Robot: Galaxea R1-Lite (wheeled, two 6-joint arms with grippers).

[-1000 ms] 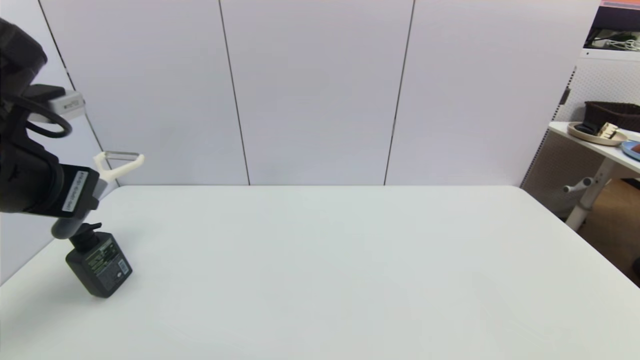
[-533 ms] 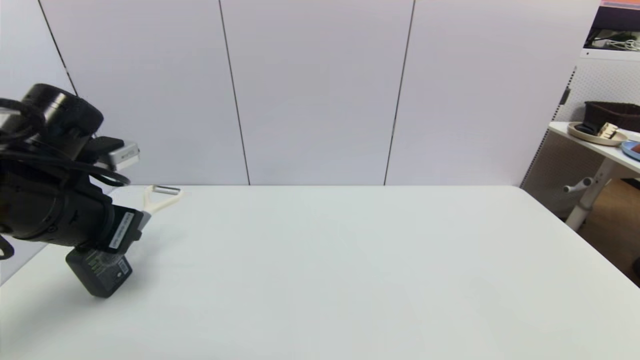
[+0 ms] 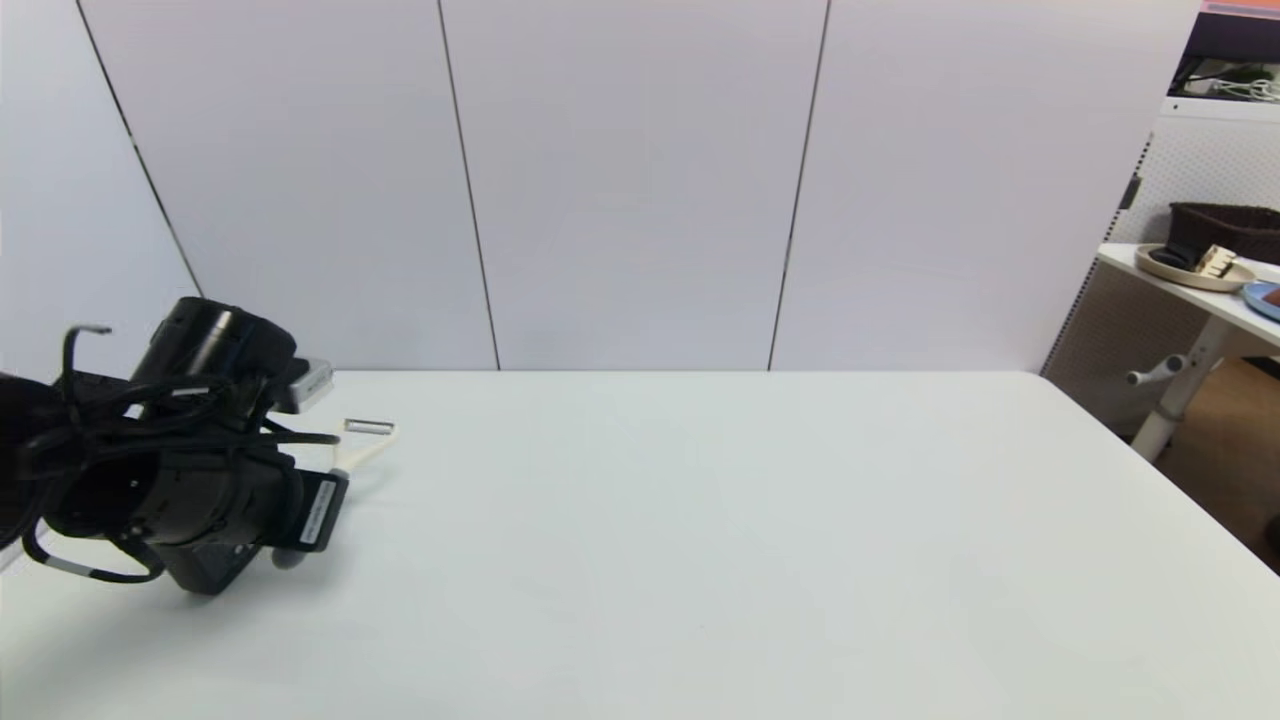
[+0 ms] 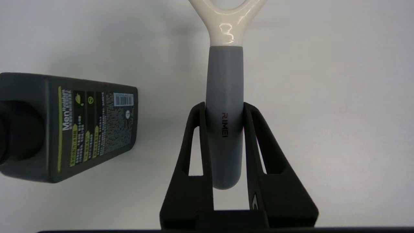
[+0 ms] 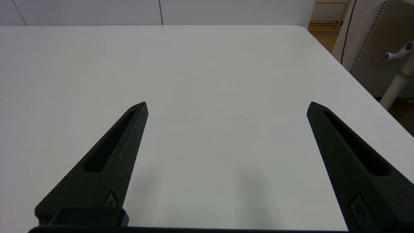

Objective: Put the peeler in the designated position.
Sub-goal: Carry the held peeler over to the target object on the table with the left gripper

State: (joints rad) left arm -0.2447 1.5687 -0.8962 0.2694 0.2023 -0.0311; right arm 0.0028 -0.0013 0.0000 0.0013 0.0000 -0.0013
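Head view, left gripper clenching peeler, forked head pointing away, rightward.

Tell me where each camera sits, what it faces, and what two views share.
Head view: on the head, looking down at the table; left arm with peeler shows.
Left wrist view: behind the left hand, whose fingers clamp the peeler beside the pump bottle.
Right wrist view: behind the open right hand, facing tabletop.
Shared: head and left wrist views both show peeler and bottle.
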